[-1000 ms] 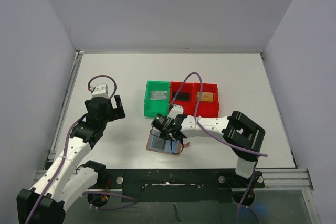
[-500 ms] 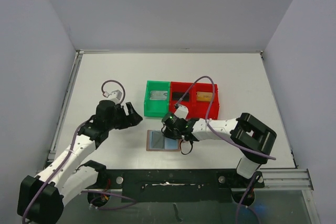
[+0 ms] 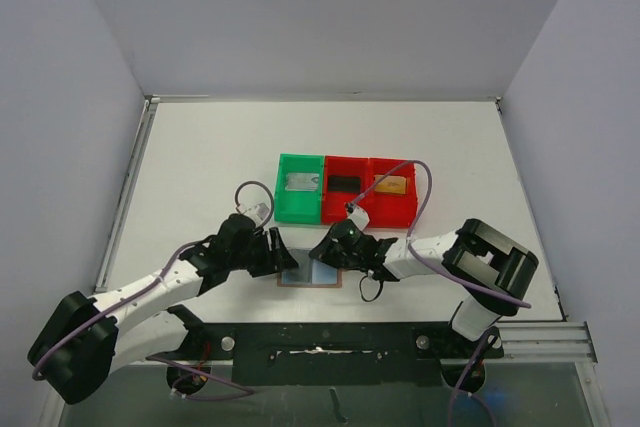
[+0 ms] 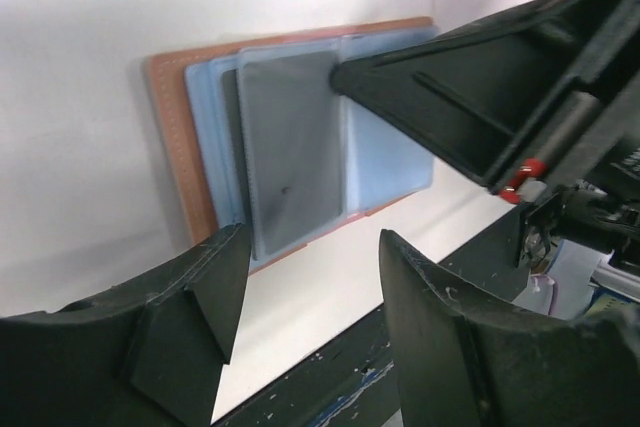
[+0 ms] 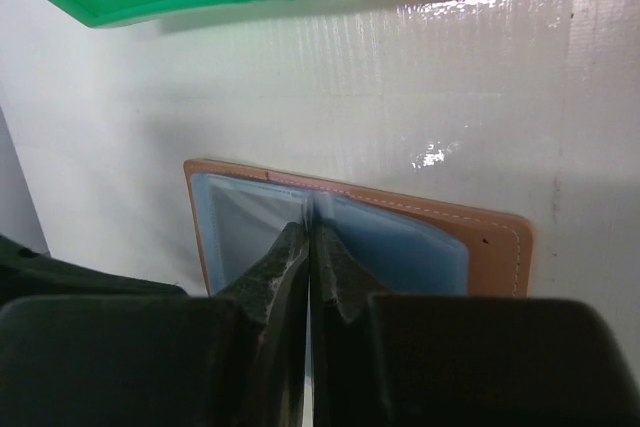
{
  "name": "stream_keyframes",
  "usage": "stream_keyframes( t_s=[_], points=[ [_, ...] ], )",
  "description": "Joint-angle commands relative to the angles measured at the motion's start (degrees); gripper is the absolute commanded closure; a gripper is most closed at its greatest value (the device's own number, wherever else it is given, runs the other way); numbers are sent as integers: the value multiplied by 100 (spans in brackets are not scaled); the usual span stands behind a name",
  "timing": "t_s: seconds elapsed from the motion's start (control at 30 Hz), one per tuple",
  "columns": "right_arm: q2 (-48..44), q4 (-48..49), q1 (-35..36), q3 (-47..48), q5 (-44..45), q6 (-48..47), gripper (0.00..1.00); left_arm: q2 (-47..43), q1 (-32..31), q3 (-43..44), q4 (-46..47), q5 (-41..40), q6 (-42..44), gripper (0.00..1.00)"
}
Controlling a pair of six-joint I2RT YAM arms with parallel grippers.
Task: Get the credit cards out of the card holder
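Top external: left gripper has swung in beside holder, jaws apart, narrowing toward grey card. Right gripper, now closed, pins the fold. Pull looks near.

The white table carries an open tan card holder, lying flat between the left gripper and the right gripper, partly under the right one's tips. Beyond both grippers, a green bin and red bins stand touching in a row.
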Motion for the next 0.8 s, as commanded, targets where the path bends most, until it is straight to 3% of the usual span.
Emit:
stream_keyframes(
  t_s=[0.0, 0.53, 0.77],
  points=[
    [272, 93, -38, -344, -363, 34, 100, 204, -28, -237, 995, 95, -560, 48],
    [391, 330, -101, -510, -482, 205, 100, 486, -59, -293, 1266, -20, -720, 57],
    [437, 316, -116, -518, -491, 240, 100, 91, -63, 101, -37, -1018, -516, 44]
  ],
)
